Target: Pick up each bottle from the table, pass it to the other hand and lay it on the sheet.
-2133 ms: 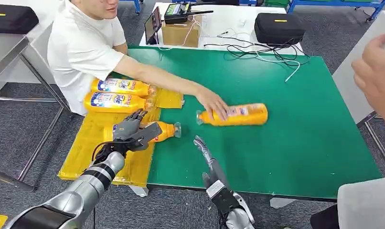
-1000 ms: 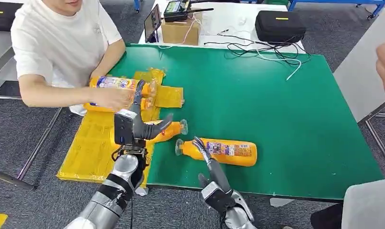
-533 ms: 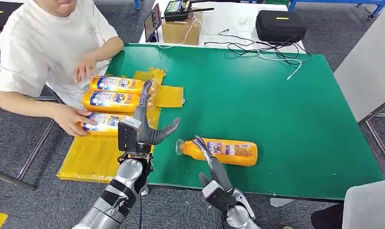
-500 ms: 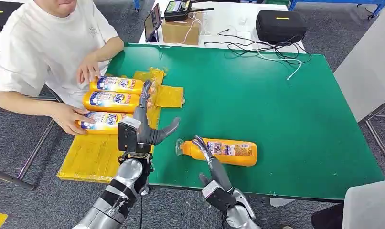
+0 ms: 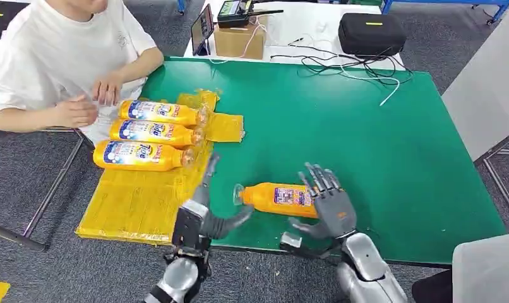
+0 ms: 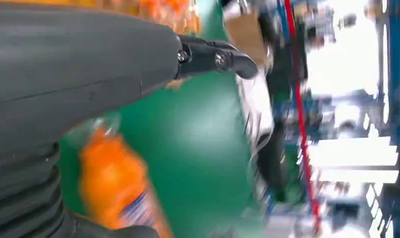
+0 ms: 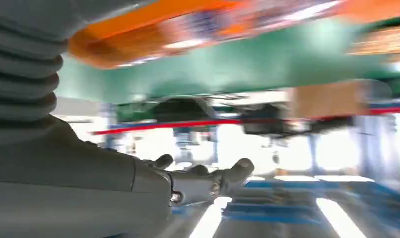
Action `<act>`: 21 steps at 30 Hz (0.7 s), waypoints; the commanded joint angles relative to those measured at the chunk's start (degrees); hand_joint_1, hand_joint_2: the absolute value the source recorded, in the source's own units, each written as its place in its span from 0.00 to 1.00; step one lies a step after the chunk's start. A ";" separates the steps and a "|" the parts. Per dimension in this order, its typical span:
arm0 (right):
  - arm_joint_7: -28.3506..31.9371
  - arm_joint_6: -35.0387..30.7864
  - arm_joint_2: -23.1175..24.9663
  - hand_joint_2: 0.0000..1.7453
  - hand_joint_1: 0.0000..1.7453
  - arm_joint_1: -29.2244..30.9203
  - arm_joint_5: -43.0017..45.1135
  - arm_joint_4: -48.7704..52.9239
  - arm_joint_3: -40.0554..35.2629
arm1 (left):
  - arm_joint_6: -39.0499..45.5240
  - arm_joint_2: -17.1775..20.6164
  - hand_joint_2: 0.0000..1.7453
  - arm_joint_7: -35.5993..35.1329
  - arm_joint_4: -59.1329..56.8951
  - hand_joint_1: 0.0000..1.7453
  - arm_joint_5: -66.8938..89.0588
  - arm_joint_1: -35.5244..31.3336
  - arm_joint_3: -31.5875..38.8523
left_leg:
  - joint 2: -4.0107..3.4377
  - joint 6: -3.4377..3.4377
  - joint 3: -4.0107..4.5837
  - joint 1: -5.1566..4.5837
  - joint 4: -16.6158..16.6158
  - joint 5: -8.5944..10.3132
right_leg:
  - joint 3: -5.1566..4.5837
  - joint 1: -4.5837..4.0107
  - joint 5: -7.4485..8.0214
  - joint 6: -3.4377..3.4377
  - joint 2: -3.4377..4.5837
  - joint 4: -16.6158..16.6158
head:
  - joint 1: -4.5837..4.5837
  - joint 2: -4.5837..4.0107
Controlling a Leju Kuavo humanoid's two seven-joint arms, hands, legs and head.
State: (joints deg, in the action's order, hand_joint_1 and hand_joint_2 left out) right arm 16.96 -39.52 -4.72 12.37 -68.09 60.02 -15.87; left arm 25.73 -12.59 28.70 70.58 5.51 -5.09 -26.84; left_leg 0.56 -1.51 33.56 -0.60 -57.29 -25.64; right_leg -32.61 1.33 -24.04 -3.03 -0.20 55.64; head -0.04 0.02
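Note:
An orange bottle (image 5: 274,197) lies on its side on the green table (image 5: 365,139), cap toward the sheet. My right hand (image 5: 328,202) stands open at the bottle's base end, fingers spread and covering that end; whether it touches is unclear. My left hand (image 5: 204,214) is open at the table's front edge, just beside the cap and holding nothing. Three more orange bottles (image 5: 152,132) lie side by side on the yellow sheet (image 5: 132,202). The left wrist view shows the bottle (image 6: 113,188) blurred beyond the thumb (image 6: 89,64); the right wrist view shows it (image 7: 198,25) close by.
A person in a white shirt sits at the table's far left, hands (image 5: 75,110) near the sheet's bottles. A cardboard box (image 5: 239,38), a black case (image 5: 370,31) and loose cables (image 5: 359,72) lie on a white table beyond the far edge.
My right hand has risen and spread its fingers at the bottle's base. My left hand has risen and moved back to the front edge. The person has let go of the third bottle and withdrawn.

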 commanded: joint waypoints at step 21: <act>-9.87 20.23 1.53 1.00 0.00 11.44 8.20 -19.68 -7.23 | -1.70 3.58 1.00 -4.97 5.69 0.00 10.44 3.43 -4.43 | -0.22 0.14 -0.16 0.20 0.04 -0.04 | 0.11 -0.21 0.01 0.16 0.18 -0.01 | -0.04 -0.02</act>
State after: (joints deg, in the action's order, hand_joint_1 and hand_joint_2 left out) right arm 10.21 -25.15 -5.53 18.62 -62.51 50.31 -19.96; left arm 24.59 -11.23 24.39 75.12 12.74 -1.20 -30.05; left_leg 0.52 -1.50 33.57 -0.48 -57.28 -25.62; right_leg -32.62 1.21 -24.03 -3.03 -0.18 55.66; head -0.09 0.00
